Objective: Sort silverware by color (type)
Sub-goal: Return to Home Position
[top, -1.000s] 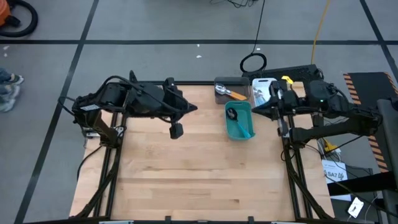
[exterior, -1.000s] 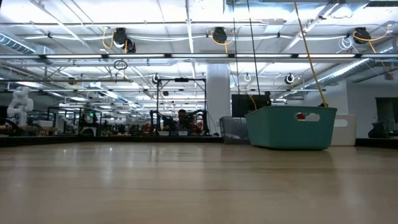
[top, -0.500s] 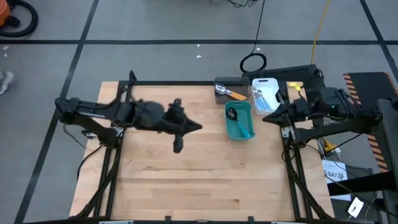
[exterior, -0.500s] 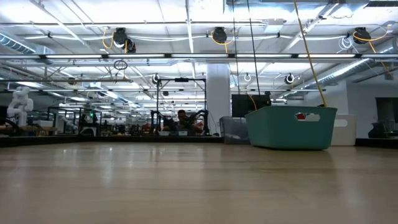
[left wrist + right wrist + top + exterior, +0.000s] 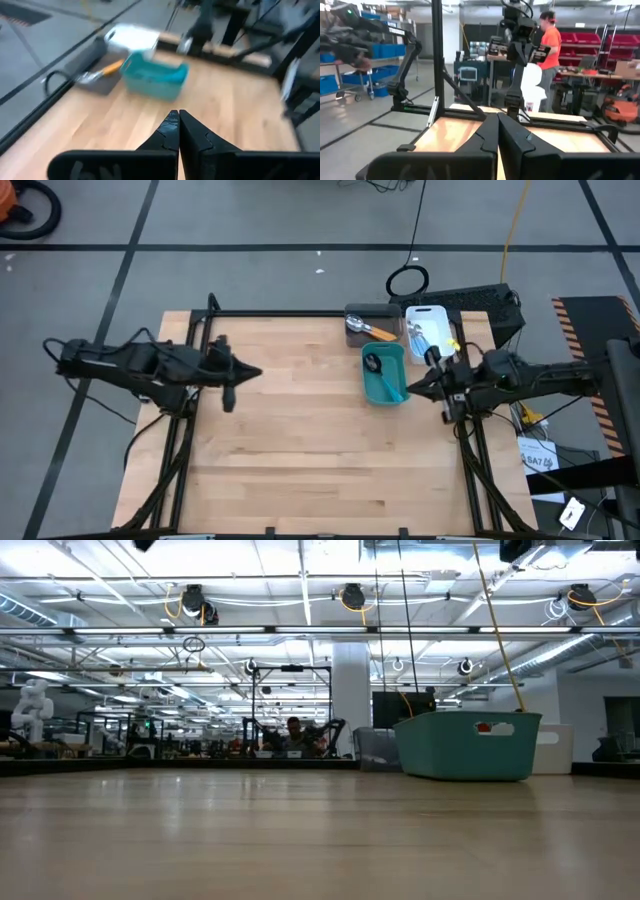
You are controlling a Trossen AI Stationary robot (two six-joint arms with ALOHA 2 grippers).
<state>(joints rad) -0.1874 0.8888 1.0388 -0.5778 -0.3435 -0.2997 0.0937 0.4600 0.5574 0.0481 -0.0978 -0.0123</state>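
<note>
The silverware lies in three bins at the table's far right. A black spoon [image 5: 373,363] with a blue handle is in the teal bin [image 5: 384,352]. An orange-handled piece [image 5: 376,331] is in the gray bin [image 5: 368,311]. Light-blue pieces [image 5: 421,336] are in the white bin [image 5: 428,310]. My left gripper [image 5: 256,373] is shut and empty above the table's left part, pointing toward the bins [image 5: 175,113]. My right gripper [image 5: 409,390] is shut and empty just right of the teal bin [image 5: 497,116].
Bare wooden tabletop [image 5: 310,450] fills the middle and the near half. In the low view the teal bin [image 5: 467,745] stands at the right. A black cable loop [image 5: 407,280] lies on the floor behind the bins. A person in an orange shirt [image 5: 551,37] stands in the room beyond.
My left gripper has drawn back from the table's middle toward the left edge and has sunk, the arm folding down. My right gripper has sunk too and has come from over the white bin toward the near edge, beside the teal bin. The silverware has not moved.
</note>
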